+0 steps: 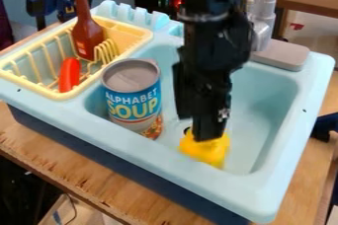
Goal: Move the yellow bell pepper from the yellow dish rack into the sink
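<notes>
A: Gripper [198, 128] where?
B: Low over the sink [277, 179], right at the yellow toy [208, 151]. It covers part of the toy's top.
A: Touching it?
B: Overlaps in view; contact unclear.
A: Wide, narrow, holding?
B: Can't tell. No clear grip either way.
A: Toy's spot?
B: In the basin, close to the front wall.
A: Neighbors?
B: Soup can [134, 98], roughly upright, in the basin on the rack side. Rack [142, 34] has a brown bottle [87, 34] leaning in it, plus a red thing [69, 74]. Faucet [262, 21] at the back rim. Sink sits on a wooden tabletop [132, 182].
A: Risks?
B: Toy looks rounded. An off-center press could roll it or wedge it against the front wall, my guess. Too low, and the gripper could jam on the basin floor.
A: Can?
B: Near the gripper. A sideways swing toward the rack could knock it over. Tall thing, probably tips if hit high.
A: Anything else?
B: Front wall's close too; drifting that way could scrape it. Faucet's a snag if the arm swings back.
</notes>
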Motion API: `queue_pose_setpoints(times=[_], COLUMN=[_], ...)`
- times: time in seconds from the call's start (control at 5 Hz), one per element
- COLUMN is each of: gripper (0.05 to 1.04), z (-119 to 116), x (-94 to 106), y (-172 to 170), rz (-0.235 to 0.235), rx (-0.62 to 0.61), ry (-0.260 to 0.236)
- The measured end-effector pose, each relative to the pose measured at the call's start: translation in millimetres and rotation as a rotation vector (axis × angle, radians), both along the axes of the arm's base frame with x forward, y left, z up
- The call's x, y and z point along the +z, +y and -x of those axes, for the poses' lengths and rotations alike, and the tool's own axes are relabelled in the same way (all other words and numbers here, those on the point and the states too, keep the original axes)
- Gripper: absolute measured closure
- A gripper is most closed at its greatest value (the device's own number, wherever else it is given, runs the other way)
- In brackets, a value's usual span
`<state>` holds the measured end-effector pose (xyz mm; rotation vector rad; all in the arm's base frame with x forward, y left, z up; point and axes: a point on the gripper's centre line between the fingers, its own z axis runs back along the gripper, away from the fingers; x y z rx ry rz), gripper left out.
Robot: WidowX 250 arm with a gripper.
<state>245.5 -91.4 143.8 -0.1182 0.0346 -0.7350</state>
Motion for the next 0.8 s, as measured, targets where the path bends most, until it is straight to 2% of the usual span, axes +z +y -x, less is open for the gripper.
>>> queue_pose_setpoints(times=[0.2, 0.4, 0.6, 0.8], gripper=[0.078, 0.083, 0.083, 0.083], z=[1.1, 5.9, 10.7, 14.6], x=[39.5, 81.5, 113.3, 124.5], y=[5.4, 4.1, 21.2, 39.6], rz=[-0.013, -0.016, -0.099, -0.266], rx=[0.027, 0.052, 0.154, 0.339], ry=[-0.075, -0.141, -0.198, -0.146])
